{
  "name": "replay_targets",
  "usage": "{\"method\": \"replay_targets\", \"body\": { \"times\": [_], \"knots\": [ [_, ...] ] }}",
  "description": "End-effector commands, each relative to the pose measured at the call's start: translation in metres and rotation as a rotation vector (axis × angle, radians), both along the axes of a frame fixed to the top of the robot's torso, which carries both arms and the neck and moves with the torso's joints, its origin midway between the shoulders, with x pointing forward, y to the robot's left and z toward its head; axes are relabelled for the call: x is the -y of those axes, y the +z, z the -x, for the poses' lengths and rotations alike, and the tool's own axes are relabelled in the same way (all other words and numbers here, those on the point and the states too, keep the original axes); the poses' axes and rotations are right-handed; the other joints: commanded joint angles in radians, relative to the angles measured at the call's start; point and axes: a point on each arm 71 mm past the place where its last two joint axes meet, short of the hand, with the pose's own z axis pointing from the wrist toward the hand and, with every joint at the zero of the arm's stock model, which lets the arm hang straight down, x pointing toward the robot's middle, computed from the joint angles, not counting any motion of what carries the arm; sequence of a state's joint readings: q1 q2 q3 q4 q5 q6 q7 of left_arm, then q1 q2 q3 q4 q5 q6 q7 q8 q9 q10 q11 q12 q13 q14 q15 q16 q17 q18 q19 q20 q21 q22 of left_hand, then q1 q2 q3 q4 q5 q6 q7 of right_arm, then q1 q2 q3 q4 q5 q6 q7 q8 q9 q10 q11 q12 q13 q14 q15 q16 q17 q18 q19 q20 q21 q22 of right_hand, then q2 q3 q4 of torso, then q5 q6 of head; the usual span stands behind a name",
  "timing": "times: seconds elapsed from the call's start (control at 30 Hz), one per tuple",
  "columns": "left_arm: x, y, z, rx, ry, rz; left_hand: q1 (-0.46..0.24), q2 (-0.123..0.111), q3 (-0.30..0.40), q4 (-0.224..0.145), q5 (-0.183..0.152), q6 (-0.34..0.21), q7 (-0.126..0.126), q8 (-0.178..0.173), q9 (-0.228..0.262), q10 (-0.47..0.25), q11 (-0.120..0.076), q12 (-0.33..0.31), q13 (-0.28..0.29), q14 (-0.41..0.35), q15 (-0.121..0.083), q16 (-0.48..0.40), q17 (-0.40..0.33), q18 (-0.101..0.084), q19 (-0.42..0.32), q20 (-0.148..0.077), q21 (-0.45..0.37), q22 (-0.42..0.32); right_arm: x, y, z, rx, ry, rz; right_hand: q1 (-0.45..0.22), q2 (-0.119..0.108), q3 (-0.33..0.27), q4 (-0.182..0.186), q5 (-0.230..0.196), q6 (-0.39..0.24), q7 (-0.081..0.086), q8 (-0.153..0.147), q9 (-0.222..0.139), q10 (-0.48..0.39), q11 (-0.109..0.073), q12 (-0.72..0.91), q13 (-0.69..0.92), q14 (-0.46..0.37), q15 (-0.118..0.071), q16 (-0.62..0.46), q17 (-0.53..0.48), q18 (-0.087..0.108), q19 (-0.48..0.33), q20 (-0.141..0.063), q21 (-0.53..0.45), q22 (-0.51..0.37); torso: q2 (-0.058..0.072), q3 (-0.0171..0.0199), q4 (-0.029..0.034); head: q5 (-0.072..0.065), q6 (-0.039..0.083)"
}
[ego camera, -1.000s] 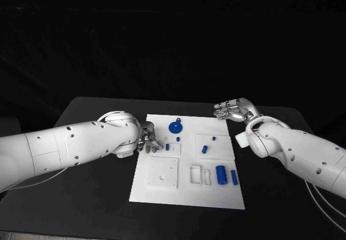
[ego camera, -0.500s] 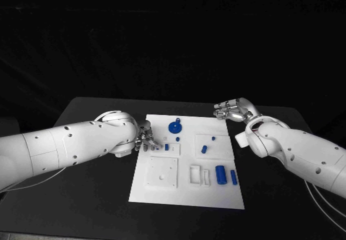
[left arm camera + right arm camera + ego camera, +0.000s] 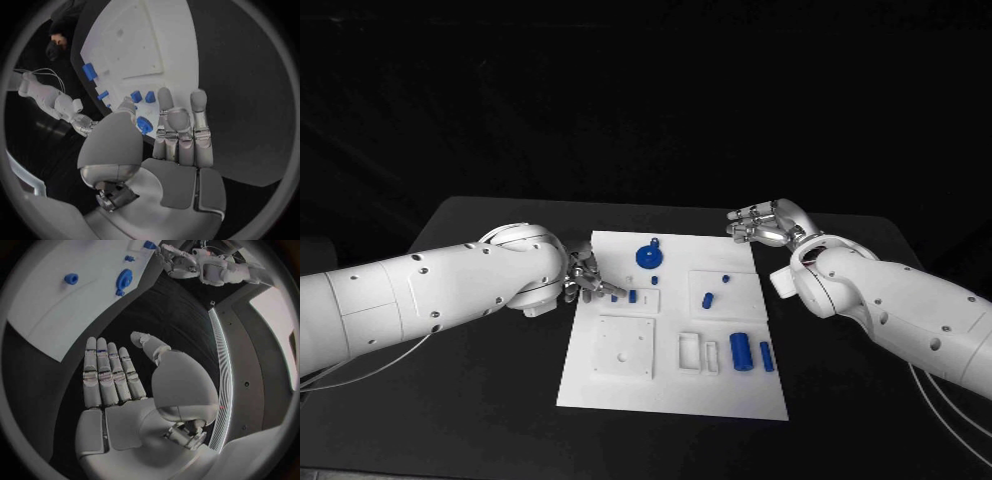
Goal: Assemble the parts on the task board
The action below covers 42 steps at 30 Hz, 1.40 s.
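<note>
- Left hand [image 3: 593, 283] sits at the task board's [image 3: 668, 385] left edge, fingers [image 3: 199, 107] partly curled, gripping nothing, tips right beside a small blue part [image 3: 633, 296].
- Right hand [image 3: 764, 222] hangs over the black table [image 3: 473, 400] off the board's far right corner, flat, fingers loosely together, empty.
- Blue round part [image 3: 651, 254] stands far on the board; two blue bars [image 3: 751, 351] lie near right.
</note>
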<state>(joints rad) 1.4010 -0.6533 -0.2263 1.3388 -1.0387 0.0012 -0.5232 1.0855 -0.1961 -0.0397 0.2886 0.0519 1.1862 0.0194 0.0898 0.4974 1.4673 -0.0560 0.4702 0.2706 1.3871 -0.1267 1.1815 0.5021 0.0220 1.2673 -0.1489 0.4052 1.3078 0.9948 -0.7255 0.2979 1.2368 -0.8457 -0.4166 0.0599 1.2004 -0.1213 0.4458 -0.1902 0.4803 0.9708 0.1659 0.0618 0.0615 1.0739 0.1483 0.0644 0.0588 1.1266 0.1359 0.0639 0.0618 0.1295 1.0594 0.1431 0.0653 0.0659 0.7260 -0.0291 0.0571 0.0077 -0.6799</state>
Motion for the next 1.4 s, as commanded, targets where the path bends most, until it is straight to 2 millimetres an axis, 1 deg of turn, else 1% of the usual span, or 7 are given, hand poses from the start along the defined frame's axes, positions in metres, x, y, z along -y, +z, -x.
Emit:
{"method": "replay_targets", "body": {
  "times": [0.03, 0.1, 0.27, 0.4, 0.53, 0.77, 1.4],
  "knots": [
    [0.003, 0.001, 0.002, -0.044, 0.045, 0.134, -0.002, 0.0, -0.025, 0.0, -0.003, -0.047, 0.014, -0.004, -0.031, 0.014, 0.011, -0.061, -0.027, -0.01, 0.009, -0.016, -0.004, -0.02, -0.009, 0.006, -0.014, 0.005, -0.001, 0.0, 0.001, 0.005, 0.013, -0.003, -0.006, 0.0, -0.008, 0.0, 0.003, -0.007, 0.0, -0.002, -0.002, -0.006, 0.0, -0.002, -0.001, -0.007, 0.002, -0.003, -0.001, 0.004, -0.01, -0.001, 0.001, -0.001, 0.0, 0.0002, 0.0015, 0.0, 0.001],
    [0.002, 0.003, 0.001, -0.037, 0.065, 0.19, -0.001, 0.001, -0.034, 0.002, -0.002, -0.091, 0.034, 0.001, -0.068, -0.025, 0.026, -0.136, -0.067, -0.037, 0.029, -0.041, -0.011, -0.015, -0.026, 0.024, -0.039, -0.005, -0.001, 0.0, 0.001, 0.005, 0.013, -0.003, -0.005, 0.0, -0.01, 0.0, 0.003, -0.009, 0.0, -0.002, -0.002, -0.006, 0.0, -0.002, -0.001, -0.008, 0.002, -0.003, -0.001, 0.004, -0.01, -0.001, 0.001, -0.001, 0.0, 0.0003, 0.001, 0.0, 0.003],
    [0.0, 0.015, -0.006, 0.091, 0.104, 0.366, 0.175, 0.182, 0.013, -0.126, 0.171, -0.124, 0.055, 0.062, -0.217, -0.075, 0.059, -0.257, -0.156, -0.102, 0.062, -0.131, -0.053, -0.004, -0.063, 0.06, -0.125, -0.046, 0.0, 0.0, 0.001, 0.006, 0.011, -0.004, -0.005, 0.0, -0.01, 0.0, 0.003, -0.009, 0.0, -0.002, -0.002, -0.006, 0.0, -0.002, -0.001, -0.008, 0.002, -0.003, -0.001, 0.004, -0.01, -0.001, 0.001, -0.001, 0.0, 0.0007, 0.0003, -0.001, 0.006],
    [-0.002, 0.025, -0.011, 0.201, 0.105, 0.459, 0.318, 0.242, 0.058, -0.23, 0.194, -0.114, 0.062, 0.059, -0.308, -0.123, 0.072, -0.325, -0.208, -0.121, 0.074, -0.182, -0.09, 0.002, -0.069, 0.073, -0.168, -0.07, 0.001, 0.0, 0.001, 0.007, 0.009, -0.006, -0.004, 0.001, -0.01, 0.0, 0.003, -0.006, 0.0, -0.002, -0.002, -0.006, 0.0, -0.002, -0.001, -0.008, 0.002, -0.003, -0.001, 0.005, -0.009, -0.001, 0.001, -0.001, 0.001, 0.0012, -0.0006, -0.003, 0.008],
    [0.001, 0.032, -0.014, 0.288, 0.053, 0.506, 0.391, 0.2, 0.238, -0.388, 0.179, -0.026, 0.08, 0.005, -0.393, -0.138, 0.087, -0.399, -0.209, -0.128, 0.083, -0.216, -0.123, 0.035, -0.111, 0.078, -0.133, 0.028, 0.001, 0.0, 0.001, 0.007, 0.008, -0.009, -0.003, 0.002, -0.006, -0.001, 0.002, -0.004, -0.001, -0.002, -0.002, -0.005, 0.0, -0.002, -0.001, -0.007, 0.002, -0.003, -0.001, 0.005, -0.009, -0.001, 0.001, -0.001, 0.001, 0.0011, -0.0007, -0.004, 0.01],
    [0.015, 0.038, -0.014, 0.372, -0.099, 0.464, 0.363, 0.185, 0.285, -0.487, 0.102, 0.02, 0.077, -0.025, -0.429, -0.149, 0.096, -0.406, -0.21, -0.128, 0.088, -0.247, -0.155, 0.053, -0.155, 0.088, -0.039, 0.026, 0.002, -0.001, 0.001, 0.009, 0.005, -0.015, -0.004, 0.002, 0.006, -0.005, 0.0, 0.003, -0.001, -0.001, -0.001, -0.004, -0.001, -0.002, -0.001, -0.005, 0.001, -0.003, -0.001, 0.005, -0.007, -0.002, 0.001, -0.001, 0.001, 0.001, -0.0008, -0.007, 0.019],
    [0.069, 0.038, -0.013, 0.548, -0.499, 0.183, 0.306, 0.169, 0.188, -0.488, 0.092, -0.032, 0.054, -0.027, -0.43, -0.231, 0.111, -0.412, -0.212, -0.101, 0.093, -0.2, -0.148, 0.049, -0.087, 0.098, -0.119, 0.014, -0.002, 0.0, 0.001, 0.011, 0.011, -0.023, -0.004, 0.002, 0.006, -0.005, 0.0, 0.003, -0.001, -0.001, -0.001, -0.004, -0.001, -0.002, -0.001, -0.005, 0.001, -0.003, -0.001, 0.005, -0.007, -0.002, 0.001, -0.001, 0.003, -0.0001, -0.0002, -0.013, 0.033]
  ]
}}
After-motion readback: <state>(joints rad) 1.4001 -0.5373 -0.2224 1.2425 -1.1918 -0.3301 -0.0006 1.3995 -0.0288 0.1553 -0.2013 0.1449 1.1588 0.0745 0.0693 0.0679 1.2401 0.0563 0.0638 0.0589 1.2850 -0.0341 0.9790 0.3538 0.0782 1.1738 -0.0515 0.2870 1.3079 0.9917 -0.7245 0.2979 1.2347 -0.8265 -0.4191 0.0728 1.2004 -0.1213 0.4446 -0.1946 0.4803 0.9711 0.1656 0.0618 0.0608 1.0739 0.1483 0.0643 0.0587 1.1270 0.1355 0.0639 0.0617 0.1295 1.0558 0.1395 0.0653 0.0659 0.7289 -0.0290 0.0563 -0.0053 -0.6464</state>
